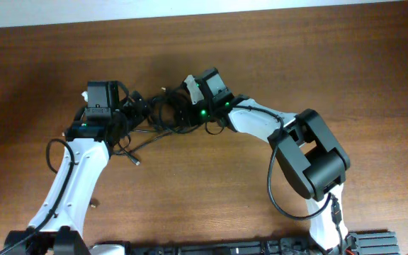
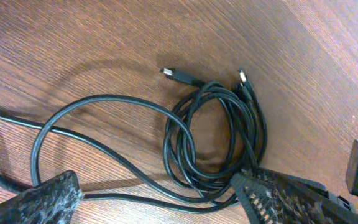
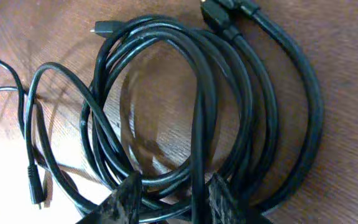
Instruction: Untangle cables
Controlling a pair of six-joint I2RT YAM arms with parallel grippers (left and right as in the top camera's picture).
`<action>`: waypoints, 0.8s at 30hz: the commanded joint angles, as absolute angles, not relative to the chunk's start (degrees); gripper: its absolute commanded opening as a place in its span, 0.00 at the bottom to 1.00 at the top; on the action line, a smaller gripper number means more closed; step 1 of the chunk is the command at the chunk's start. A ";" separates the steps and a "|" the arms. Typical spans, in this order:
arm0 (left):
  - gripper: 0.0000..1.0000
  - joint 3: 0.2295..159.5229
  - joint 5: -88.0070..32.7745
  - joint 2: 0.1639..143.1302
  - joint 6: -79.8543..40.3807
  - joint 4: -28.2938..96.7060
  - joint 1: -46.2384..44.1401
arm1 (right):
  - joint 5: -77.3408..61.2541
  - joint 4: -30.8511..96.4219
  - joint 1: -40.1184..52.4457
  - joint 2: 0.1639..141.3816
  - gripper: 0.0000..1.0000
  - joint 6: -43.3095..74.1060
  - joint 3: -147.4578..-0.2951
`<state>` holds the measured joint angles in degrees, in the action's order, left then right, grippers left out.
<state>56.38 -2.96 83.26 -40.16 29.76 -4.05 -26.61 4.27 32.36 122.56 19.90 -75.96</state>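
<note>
Right gripper [image 3: 173,196] straddles strands of the cables [image 3: 199,124], its fingers drawn close on either side; we cannot tell whether they pinch. Our left gripper [image 2: 154,186] stands wide and unclenched, a cord running between its fingers. We see the cables lying in a loose coil on the brown wooden table [image 1: 317,57], between the two grippers, with a pale strip [image 1: 83,8] beyond the far edge. From the left wrist we take in the whole coil, with two plug ends [image 2: 178,75] above it. From the right wrist we see a small plug [image 3: 35,186] on a thin stray cord. Overhead, both wrists cover part of the tangle, and a thicker black wire [image 1: 271,184] loops off the right arm.
</note>
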 commanded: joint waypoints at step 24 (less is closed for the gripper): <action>0.00 54.26 -11.25 99.35 -47.64 32.73 0.32 | -52.05 27.03 -0.23 92.25 0.04 25.43 -80.16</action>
<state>54.57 -8.69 98.61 -53.34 33.63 -2.13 -58.46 21.74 -2.22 94.32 28.32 -79.07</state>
